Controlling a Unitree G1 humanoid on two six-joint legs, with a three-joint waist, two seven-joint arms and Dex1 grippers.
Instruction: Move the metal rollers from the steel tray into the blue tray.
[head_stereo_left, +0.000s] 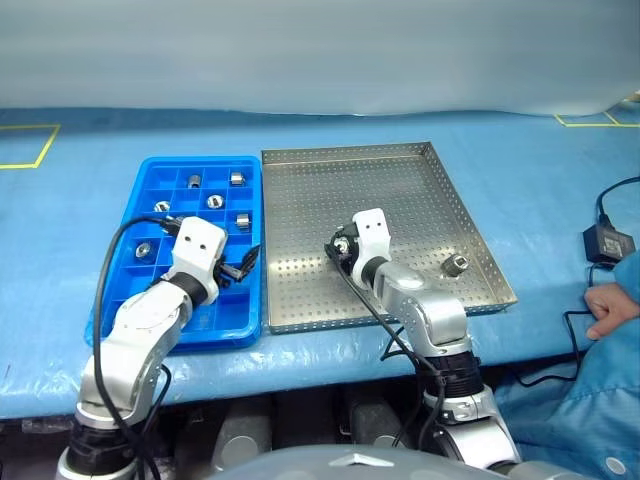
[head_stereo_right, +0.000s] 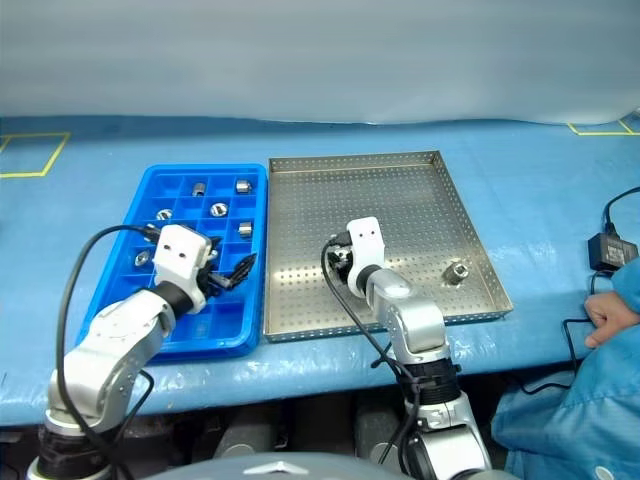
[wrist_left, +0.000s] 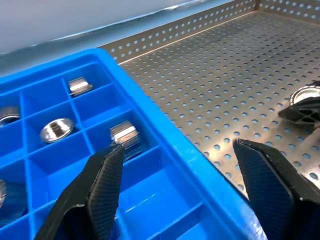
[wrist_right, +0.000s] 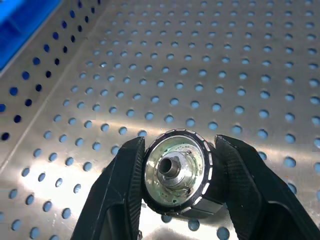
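Right gripper (wrist_right: 177, 172) clamps one metal roller (wrist_right: 176, 171) over the steel tray (head_stereo_left: 400, 180), left of centre. A second roller (head_stereo_left: 456, 265) lies near that tray's right rim. Left gripper (wrist_left: 185, 175) stands released over the blue tray (head_stereo_left: 160, 170), at the edge beside the steel tray; at least seven rollers (head_stereo_left: 215, 201) sit in its compartments.

A table covered with a blue cloth (head_stereo_left: 330, 125) carries everything. The steel tray (head_stereo_left: 300, 322) lies flat on the cloth and serves as the landmark. The blue tray (head_stereo_left: 255, 330) lies directly to the left of the steel tray, long side against long side, the two rims touching or nearly so. To the right of the steel tray, well apart from it, a small black box (head_stereo_left: 607, 243) rests on the cloth with a black cable (head_stereo_left: 606, 196) looping from it. Yellow tape marks (head_stereo_left: 30, 146) are stuck to the cloth far left of the steel tray and beyond its far right corner.
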